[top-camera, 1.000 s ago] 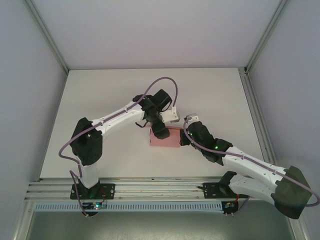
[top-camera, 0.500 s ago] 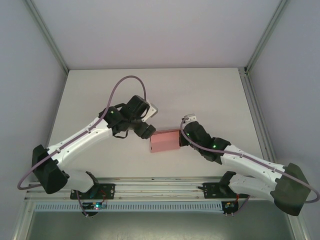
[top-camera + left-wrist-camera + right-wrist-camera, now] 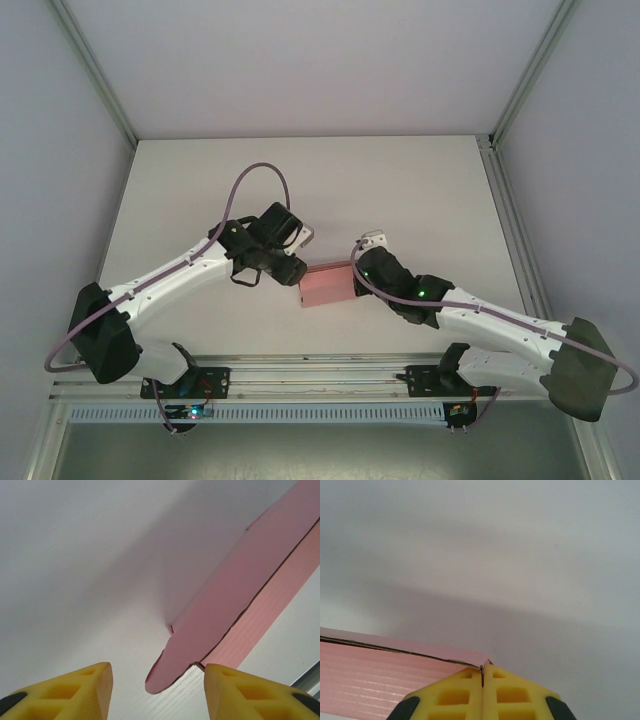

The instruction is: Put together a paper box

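The right jaws are pinching the pink folded card box (image 3: 327, 287) on the white bench (image 3: 200, 180); the left jaws are gaping, empty.

White links and black joint housings on left arm (image 3: 170, 275) and right arm (image 3: 500, 325), mauve cable (image 3: 255, 170) along each, green lights (image 3: 421, 292) near wrists, yellow black-edged fingertips (image 3: 75, 690) on left end effector (image 3: 157, 680) and right end effector (image 3: 482, 680).

paper box (image 3: 240, 590) | left wrist: cropped top-right | top external: right end under right end effector (image 3: 358, 278)
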Controlling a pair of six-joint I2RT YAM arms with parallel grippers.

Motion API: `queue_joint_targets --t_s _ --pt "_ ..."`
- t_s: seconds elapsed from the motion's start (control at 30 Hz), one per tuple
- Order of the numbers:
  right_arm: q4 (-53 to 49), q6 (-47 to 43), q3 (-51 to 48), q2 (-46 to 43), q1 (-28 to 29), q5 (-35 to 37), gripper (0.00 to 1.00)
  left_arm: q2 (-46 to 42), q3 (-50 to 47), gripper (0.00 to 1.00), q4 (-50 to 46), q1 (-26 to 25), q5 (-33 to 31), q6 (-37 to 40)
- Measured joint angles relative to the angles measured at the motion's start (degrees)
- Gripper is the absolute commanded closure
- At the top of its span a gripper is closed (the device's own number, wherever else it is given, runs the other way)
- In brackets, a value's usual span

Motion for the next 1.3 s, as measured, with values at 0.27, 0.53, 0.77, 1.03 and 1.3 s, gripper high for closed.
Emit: queue_joint_targets --t_s 0.27,0.53,0.77,1.03,1.3 --pt "-1.1 0.3 0.2 0.0 1.7 2.6 1.0 2.6 -0.4 0.66 0.2 0.0 1.7 -1.9" --pt "-1.5 0.9 0.2 0.0 2.8 4.0 1.0 3.0 -0.6 0.82 0.5 0.0 2.9 -4.3" --pt "-2.5 1.4 0.5 1.2 5.6 9.0 1.0 4.6 0.8 0.96 0.1 0.0 5.0 -9.5" --pt "-6.2 2.7 3.3 6.2 9.7 17.9 1.0 6.8 4.0 0.97 -3.2 0.2 7.2 -15.3" --pt "-8.0 4.7 4.9 10.4 13.1 24.9 1.0 7.5 4.2 0.98 -3.1 3.3 12.9 -23.4"
